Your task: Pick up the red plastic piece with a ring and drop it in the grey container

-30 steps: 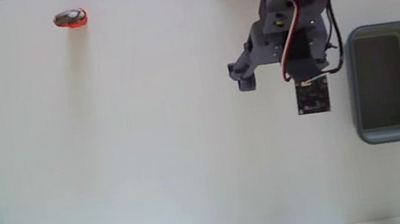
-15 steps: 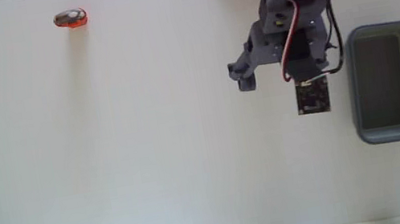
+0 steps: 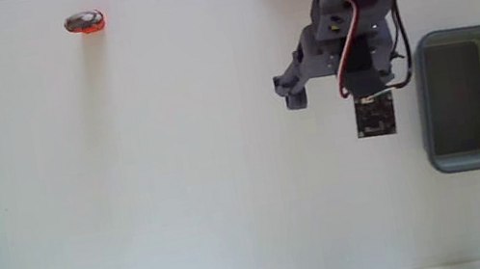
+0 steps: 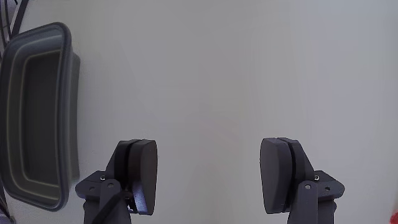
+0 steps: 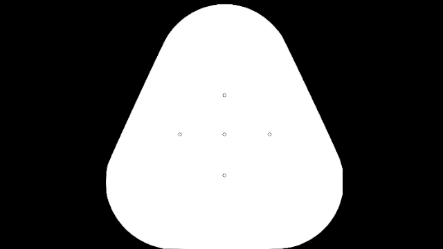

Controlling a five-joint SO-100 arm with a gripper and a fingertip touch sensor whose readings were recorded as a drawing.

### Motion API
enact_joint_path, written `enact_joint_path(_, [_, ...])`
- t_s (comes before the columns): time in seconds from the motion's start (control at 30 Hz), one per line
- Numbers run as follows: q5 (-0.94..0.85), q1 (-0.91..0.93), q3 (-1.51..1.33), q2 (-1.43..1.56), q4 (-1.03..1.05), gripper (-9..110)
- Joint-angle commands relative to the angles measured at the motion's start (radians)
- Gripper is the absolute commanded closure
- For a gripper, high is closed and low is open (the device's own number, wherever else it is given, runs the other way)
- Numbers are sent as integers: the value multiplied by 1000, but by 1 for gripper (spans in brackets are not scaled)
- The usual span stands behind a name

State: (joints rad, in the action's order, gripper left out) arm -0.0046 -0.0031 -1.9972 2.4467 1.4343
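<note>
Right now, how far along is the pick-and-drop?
Nothing is done yet. The red plastic piece lies on the table's far upper left in the fixed view. The gripper is open and empty beside the grey container, which looks empty. Reach, grasp, carry and drop remain.

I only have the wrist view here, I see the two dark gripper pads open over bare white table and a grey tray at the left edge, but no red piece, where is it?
Observer: In the fixed view, the small red-orange plastic piece with a ring lies near the top left corner of the white table, far from the arm.
Operator: And where does the tray sit from there?
Observer: The rectangular dark grey plastic container sits at the right edge in the fixed view, just right of the arm, on the opposite side from the piece.
Operator: Anything in it?
Observer: It looks empty in both views. The gripper holds nothing, jaws apart.
</note>
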Motion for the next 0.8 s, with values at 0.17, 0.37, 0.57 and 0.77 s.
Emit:
enact_joint_path(0.17, [5, 3, -2, 34, -4, -9])
enact_joint_path(0.37, [5, 5, -2, 34, -4, -9])
enact_joint_path(0.57, [5, 56, -2, 34, -4, -9])
enact_joint_path(0.77, [5, 133, -2, 34, -4, -9])
